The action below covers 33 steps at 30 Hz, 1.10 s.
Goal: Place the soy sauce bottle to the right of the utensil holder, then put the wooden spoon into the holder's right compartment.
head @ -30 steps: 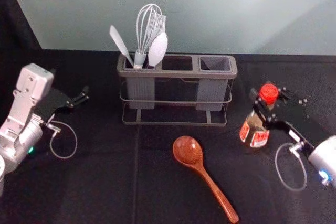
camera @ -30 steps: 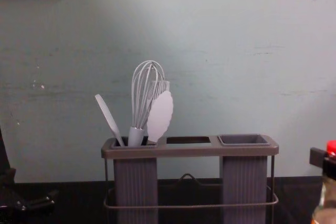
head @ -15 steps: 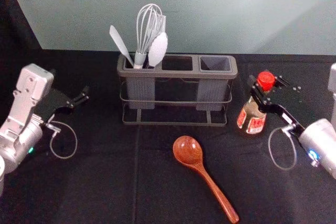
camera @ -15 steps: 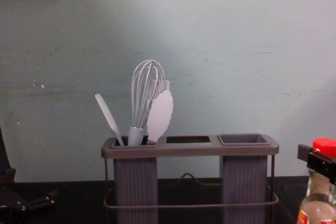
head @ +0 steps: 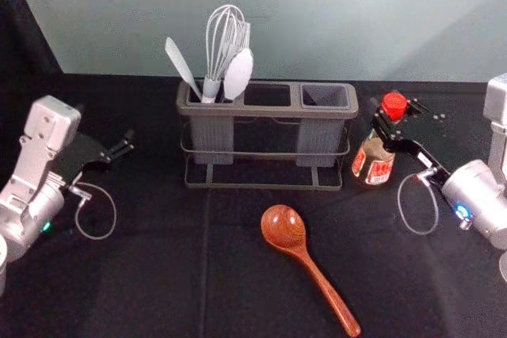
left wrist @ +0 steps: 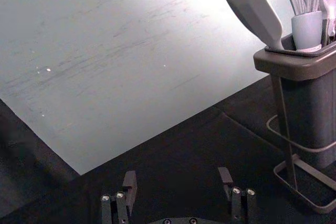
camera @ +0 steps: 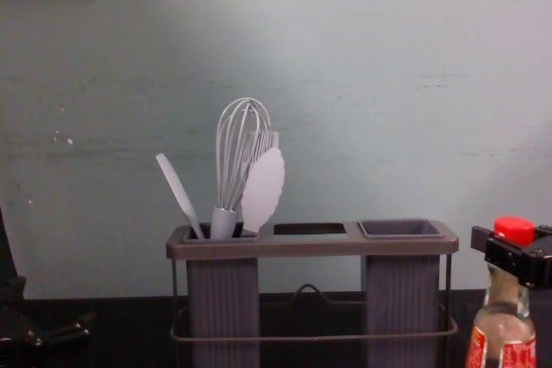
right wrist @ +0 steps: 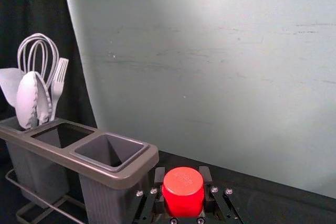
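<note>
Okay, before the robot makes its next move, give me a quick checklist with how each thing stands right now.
1. Right gripper closed on the soy sauce bottle, just below the cap: ok.
2. Bottle upright, to the right of the utensil holder: ok.
3. Bottle's base fully on the table: cannot tell.
4. Right compartment empty for the spoon: ok.
5. Wooden spoon stowed: not ok, lying in front of the holder.
6. Left gripper clear of the holder: ok, open.
</note>
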Available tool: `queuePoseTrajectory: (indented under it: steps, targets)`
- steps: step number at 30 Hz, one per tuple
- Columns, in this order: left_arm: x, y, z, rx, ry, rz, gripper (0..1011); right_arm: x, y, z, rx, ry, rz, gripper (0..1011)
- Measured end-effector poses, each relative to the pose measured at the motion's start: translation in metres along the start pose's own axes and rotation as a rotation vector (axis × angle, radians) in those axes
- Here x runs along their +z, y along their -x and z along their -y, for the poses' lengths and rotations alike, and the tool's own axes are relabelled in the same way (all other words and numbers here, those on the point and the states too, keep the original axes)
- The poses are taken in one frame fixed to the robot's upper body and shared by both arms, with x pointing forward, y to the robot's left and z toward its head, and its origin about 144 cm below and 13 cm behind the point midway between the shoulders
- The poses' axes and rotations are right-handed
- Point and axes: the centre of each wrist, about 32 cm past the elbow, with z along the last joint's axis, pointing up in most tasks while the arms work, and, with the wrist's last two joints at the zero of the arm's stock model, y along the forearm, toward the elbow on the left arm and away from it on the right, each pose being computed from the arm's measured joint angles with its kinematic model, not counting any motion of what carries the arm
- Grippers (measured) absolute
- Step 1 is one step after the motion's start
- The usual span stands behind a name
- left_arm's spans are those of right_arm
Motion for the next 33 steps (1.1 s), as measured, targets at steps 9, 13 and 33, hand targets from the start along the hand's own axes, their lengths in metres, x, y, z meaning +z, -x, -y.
queuePoseTrajectory:
  steps: [9,13,33]
  targets:
    - [0.0000,0.0000,0.0000,0.000,0.000,0.000,1011,-0.0025,-0.0013,-0.0076,-0.001,0.000,-0.008,390]
    - [0.0000,0.0000,0.0000,0.000,0.000,0.000,1011,-0.0025,-0.0013,-0.0090,-0.002,0.000,-0.010,390]
    - [0.0000,0.0000,0.0000,0.000,0.000,0.000,1011,0.0066,-0.0026,-0.0036,-0.018,-0.022,-0.007,866]
